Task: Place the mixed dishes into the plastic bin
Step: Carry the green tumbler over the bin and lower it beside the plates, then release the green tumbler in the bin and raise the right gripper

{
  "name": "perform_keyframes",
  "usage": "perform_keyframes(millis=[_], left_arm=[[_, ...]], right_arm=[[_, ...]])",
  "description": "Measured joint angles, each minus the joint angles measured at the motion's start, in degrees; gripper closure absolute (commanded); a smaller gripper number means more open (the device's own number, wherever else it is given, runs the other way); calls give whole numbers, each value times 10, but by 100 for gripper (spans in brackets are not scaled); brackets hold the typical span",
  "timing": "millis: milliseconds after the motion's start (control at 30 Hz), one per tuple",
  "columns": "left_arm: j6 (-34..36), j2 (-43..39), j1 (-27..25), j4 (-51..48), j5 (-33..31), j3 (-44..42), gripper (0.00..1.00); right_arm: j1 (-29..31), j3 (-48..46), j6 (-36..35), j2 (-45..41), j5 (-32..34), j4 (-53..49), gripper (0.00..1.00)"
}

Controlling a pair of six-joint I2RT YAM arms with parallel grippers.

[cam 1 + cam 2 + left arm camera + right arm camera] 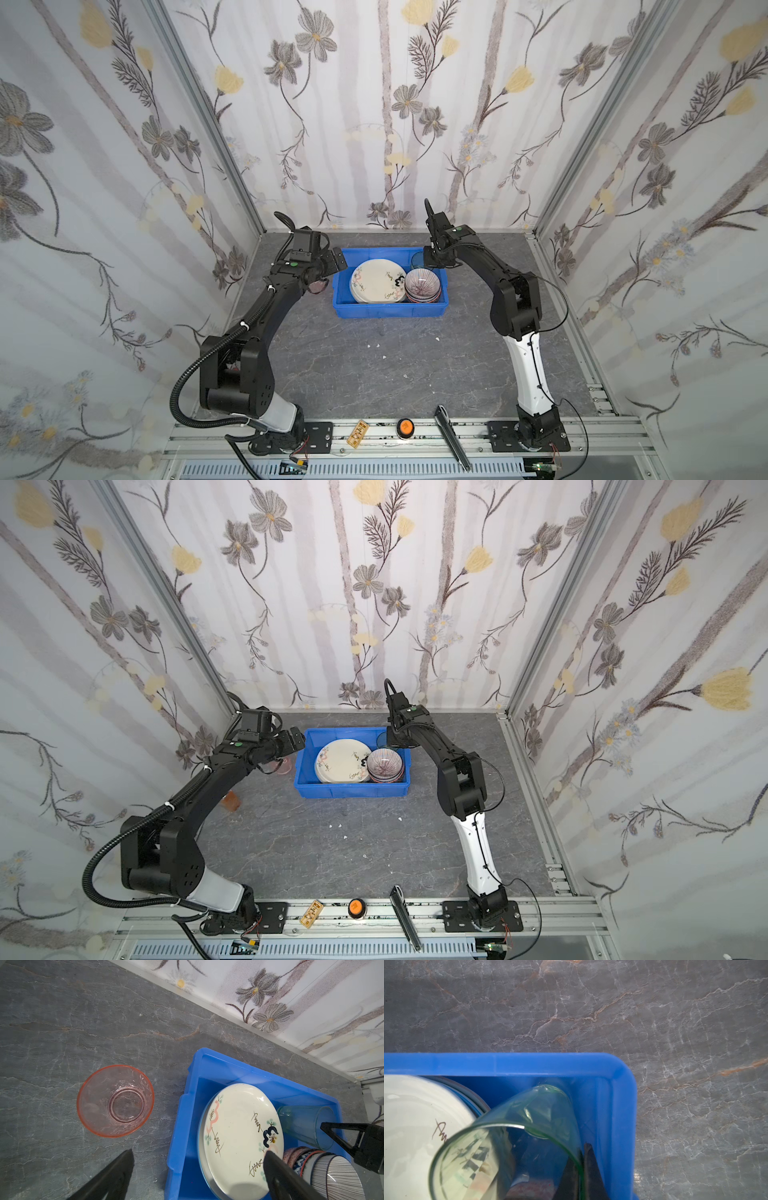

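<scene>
Top views both show the bright blue rectangular plastic bin (390, 311) at the back of the grey veined stone tabletop (374, 374). It already carries a cream round ceramic plate with drawings (376, 280) and a stack of small bowls topped by a striped bowl (422, 284). My left gripper (338, 259) hangs at the bin's left end, my right gripper (430, 264) at its far right corner.

Left wrist view: my left jaws stand wide apart and empty. The pink glass tumbler (115, 1101) stands upright on the tabletop just beside the bin, outside it. It has thin, faintly patterned walls and a thicker base. I judge it light, brittle and slippery. It is best taken by pinching one wall at the rim, one finger inside, with gentle force.

Right wrist view: my right jaws are closed on the wall of the green glass tumbler (508, 1147), one finger inside the mouth and one outside. The tumbler is tilted inside the bin, base toward the corner, mouth over the plate. Whether its base touches the floor I cannot tell. Glass against ceramic chips easily, so it wants slow lowering.
</scene>
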Motion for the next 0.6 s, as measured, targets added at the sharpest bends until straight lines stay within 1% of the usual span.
perform_keyframes(millis=[367, 600], left_arm=[[0, 4, 0, 0, 0, 0, 0], [0, 4, 0, 0, 0, 0, 0]], right_arm=[[0, 0, -2, 2, -5, 7, 92], [0, 0, -2, 2, -6, 7, 85]])
